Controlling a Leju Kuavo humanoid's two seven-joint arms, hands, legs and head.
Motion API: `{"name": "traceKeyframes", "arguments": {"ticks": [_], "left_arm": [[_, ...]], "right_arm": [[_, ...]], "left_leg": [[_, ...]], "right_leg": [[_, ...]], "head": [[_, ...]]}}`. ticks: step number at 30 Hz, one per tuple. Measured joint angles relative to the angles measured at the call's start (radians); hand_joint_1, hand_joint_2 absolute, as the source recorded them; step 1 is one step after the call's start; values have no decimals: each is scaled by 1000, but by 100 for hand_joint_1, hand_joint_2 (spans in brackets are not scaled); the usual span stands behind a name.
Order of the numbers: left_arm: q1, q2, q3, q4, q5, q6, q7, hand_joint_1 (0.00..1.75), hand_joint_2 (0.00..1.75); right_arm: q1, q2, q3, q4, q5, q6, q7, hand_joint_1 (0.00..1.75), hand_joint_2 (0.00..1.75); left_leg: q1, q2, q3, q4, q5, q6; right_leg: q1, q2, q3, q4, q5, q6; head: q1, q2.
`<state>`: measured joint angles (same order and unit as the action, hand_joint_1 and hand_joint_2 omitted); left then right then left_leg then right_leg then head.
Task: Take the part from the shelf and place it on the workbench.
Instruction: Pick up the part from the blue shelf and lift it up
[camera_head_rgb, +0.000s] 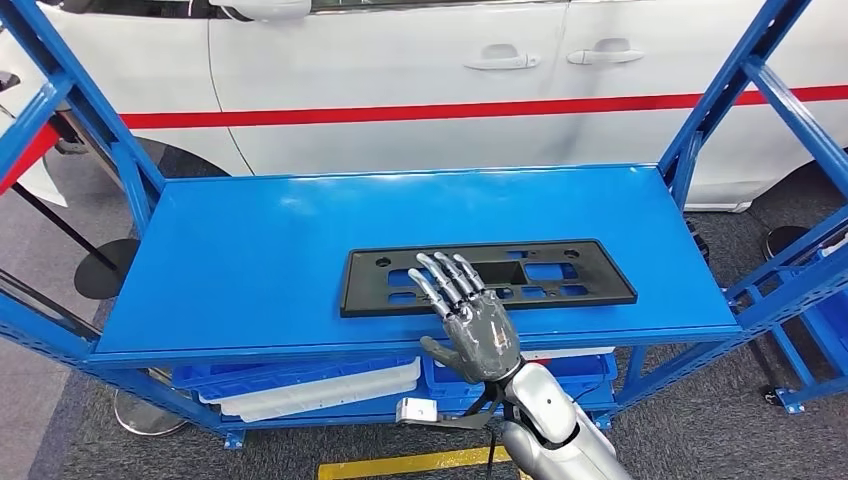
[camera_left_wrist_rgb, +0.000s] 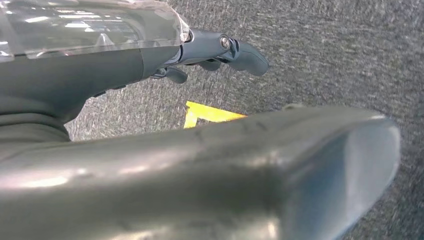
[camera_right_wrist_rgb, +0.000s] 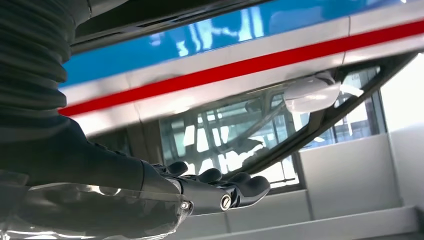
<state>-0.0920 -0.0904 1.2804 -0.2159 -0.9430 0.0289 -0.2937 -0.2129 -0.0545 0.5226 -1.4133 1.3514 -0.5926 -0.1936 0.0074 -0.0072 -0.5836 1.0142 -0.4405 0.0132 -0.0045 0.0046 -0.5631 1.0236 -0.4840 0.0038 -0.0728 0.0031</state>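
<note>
One black plate-like part (camera_head_rgb: 487, 277) lies flat near the front edge of the blue shelf (camera_head_rgb: 250, 250), long side facing the robot, handy for a reach from below. Over its near edge, the right hand (camera_head_rgb: 470, 320) hovers palm-down, fingers (camera_head_rgb: 440, 280) spread and straight, holding nothing, likely lining up a grasp. Hanging over grey floor (camera_left_wrist_rgb: 325, 50), the left hand (camera_left_wrist_rgb: 220, 55) has its fingers loosely curled, empty; a white car (camera_head_rgb: 400, 80) stands behind.

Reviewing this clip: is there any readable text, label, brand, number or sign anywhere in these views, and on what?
None can be read.
Flat black plastic panel with cut-outs on the blue metal shelf: no visible print.
White car with a red stripe: no badge or lettering shown.
Small white box below the shelf edge: any marking too small to read.
</note>
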Motion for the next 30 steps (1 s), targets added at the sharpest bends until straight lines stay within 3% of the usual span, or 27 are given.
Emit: {"name": "traceKeyframes", "arguments": {"ticks": [2,4,5,6,7,9,11,14,16,17,19,21,22,23,25,26,27,30], "left_arm": [[-1,-1,-1,0,0,-2,-2,0,0],[-2,-1,-1,0,1,-3,-4,0,0],[-1,-1,-1,0,2,-4,-5,0,0],[-1,-1,-1,0,3,-4,-5,0,0],[-1,-1,-1,0,3,-5,-6,0,0],[-1,-2,-1,0,3,-5,-7,0,0],[-2,-2,-1,0,3,-5,-9,0,0],[-1,-2,-1,0,4,-5,-12,0,0],[-1,-1,-1,0,6,-5,-14,0,0],[-1,0,0,0,8,-5,-15,0,0],[0,0,0,0,10,-6,-15,0,0],[2,0,0,0,10,-6,-15,0,0],[3,0,0,0,10,-7,-16,0,0],[3,1,1,0,10,-7,-16,0,0],[2,2,1,0,10,-8,-20,0,0],[1,3,1,0,10,-9,-22,0,0],[1,4,2,0,10,-10,-24,0,0],[2,3,2,0,8,-13,-32,0,0]], "right_arm": [[-21,-2,4,38,52,-5,21,0,175],[-40,-4,10,82,81,-8,38,0,175],[-49,-5,14,106,95,-11,49,0,175],[-60,-6,18,131,110,-15,63,0,175],[-75,-6,23,158,124,-21,78,0,175],[-115,-7,30,219,145,-40,114,0,175],[-163,-5,33,286,154,-61,143,0,175],[-213,-1,34,383,152,-79,158,0,175],[-240,1,34,438,149,-85,161,0,175],[-252,3,34,462,149,-88,163,0,175],[-271,6,34,503,149,-94,167,0,175],[-283,7,35,533,150,-99,170,0,175],[-289,9,35,547,152,-103,174,0,175],[-296,11,35,558,155,-105,180,0,175],[-312,14,34,582,166,-108,198,0,175],[-319,15,32,593,174,-108,210,0,175],[-326,16,30,604,184,-109,225,0,175],[-351,17,29,644,209,-109,291,0,175]], "left_leg": [[5,2,4,-9,5,11],[4,2,4,-11,5,16],[4,2,4,-10,5,16],[4,2,5,-10,4,16],[4,1,6,-9,4,15],[4,1,8,-6,1,11],[0,1,6,0,-2,3],[-3,0,4,-1,-2,-13],[-1,1,-5,21,-19,-24],[0,1,-21,59,-43,-28],[3,1,-80,190,-109,-35],[4,1,-129,292,-138,-38],[4,1,-128,288,-122,-37],[4,1,-108,245,-91,-34],[2,1,-40,100,-23,-25],[0,1,-14,45,-5,-20],[-3,1,0,12,1,-15],[-3,1,4,-5,3,-1]], "right_leg": [[-1,0,-28,64,-40,9],[-5,-1,-93,198,-102,15],[-6,-1,-123,255,-119,18],[-8,-1,-139,281,-117,19],[-9,-2,-136,267,-95,19],[-10,-3,-80,137,-19,15],[-7,-3,-30,22,23,8],[-4,-2,-22,-2,26,-5],[-7,-3,-20,-8,31,-18],[-9,-4,-19,-10,32,-24],[-8,-6,-19,-11,32,-29],[-6,-6,-18,-10,31,-31],[-5,-6,-16,-10,30,-31],[-5,-5,-14,-10,29,-30],[-3,-3,-9,-8,26,-26],[-1,-3,-9,-8,25,-22],[0,-2,-10,-7,25,-18],[-1,-2,-13,-8,25,-1]], "head": [[0,0],[0,0],[0,0],[0,0],[0,0],[0,0],[0,0],[0,0],[0,0],[0,0],[0,0],[0,0],[0,0],[0,0],[0,0],[0,0],[0,0],[0,0]]}}
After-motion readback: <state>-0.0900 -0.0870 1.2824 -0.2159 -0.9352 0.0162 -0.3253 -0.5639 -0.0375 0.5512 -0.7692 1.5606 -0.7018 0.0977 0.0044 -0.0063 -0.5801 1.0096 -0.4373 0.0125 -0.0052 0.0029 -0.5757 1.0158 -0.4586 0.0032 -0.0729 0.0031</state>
